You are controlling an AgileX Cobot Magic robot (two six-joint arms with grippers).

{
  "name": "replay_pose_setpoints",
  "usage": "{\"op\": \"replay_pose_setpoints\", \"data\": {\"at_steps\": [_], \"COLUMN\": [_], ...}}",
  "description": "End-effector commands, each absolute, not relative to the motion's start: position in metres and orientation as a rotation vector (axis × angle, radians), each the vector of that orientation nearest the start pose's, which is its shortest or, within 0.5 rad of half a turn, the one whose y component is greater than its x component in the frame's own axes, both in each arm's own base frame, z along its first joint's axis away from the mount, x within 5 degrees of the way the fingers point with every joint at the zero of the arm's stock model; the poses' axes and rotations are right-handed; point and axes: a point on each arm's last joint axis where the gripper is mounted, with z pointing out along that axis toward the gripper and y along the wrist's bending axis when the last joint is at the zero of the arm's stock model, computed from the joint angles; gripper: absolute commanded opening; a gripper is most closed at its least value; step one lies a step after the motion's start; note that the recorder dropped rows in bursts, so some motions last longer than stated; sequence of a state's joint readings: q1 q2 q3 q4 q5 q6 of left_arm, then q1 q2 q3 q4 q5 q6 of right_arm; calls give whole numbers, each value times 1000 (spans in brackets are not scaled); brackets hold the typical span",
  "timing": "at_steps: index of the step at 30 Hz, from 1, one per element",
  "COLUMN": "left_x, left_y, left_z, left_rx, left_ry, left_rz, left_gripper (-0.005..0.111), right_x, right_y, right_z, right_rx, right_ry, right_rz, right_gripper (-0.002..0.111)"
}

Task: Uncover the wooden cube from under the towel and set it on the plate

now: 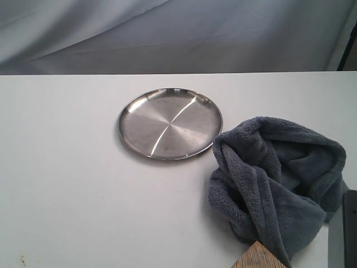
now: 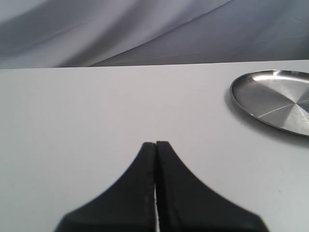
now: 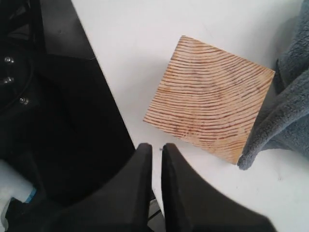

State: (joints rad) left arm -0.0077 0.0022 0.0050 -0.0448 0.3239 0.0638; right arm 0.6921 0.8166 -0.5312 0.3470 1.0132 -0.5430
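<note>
Position. The wooden cube (image 3: 210, 96) lies uncovered at the near edge of the exterior view, right of centre, on the white surface (image 1: 67, 195). The towel (image 1: 273, 178) is bunched just far and right of it. One fold lies against a side of the cube and appears to lap over a corner. The plate (image 1: 170, 123) sits empty, far and left, with its right rim just beside the towel.

Claws. The right claw (image 3: 155, 147) hovers near the cube, closed to a thin slit and gripping nothing. The left claw (image 2: 155, 145) is closed and empty, well left of the plate.

Risks, in our judgement:
- The right claw must open before it descends. If it comes down closed, it would strike the top face and shove the cube.
- In the right wrist view the white surface ends at a dark area close beside the cube. A shove that way could send the cube off the surface.
- The cube sits turned relative to the claw's closing line. Fingers meeting the faces at a slant could twist it or let it slip.
- The towel fold could be caught with the cube. That would weaken the grip and drag cloth toward the plate.
- The towel is just beside the plate's rim, so dragged cloth could shift the plate or spill onto it.
</note>
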Motion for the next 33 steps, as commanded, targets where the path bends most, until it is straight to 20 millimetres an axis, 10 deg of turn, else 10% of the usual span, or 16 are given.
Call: {"op": "replay_pose_setpoints", "data": {"at_steps": [1, 20, 33], "left_x": [54, 54, 54], "left_y": [-2, -2, -2], "left_z": [185, 185, 185], "left_rx": [30, 30, 30], "left_ry": [1795, 1795, 1795], "left_rz": [-5, -5, -5], "left_gripper": [0, 0, 0], "right_x": [78, 128, 191], "right_y": [99, 136, 168], "right_z": [239, 155, 188], "right_rx": [-1448, -1399, -1171], "right_ry": [2425, 2839, 2546], "right_rz": [486, 381, 225], "right_gripper": [5, 0, 0]}}
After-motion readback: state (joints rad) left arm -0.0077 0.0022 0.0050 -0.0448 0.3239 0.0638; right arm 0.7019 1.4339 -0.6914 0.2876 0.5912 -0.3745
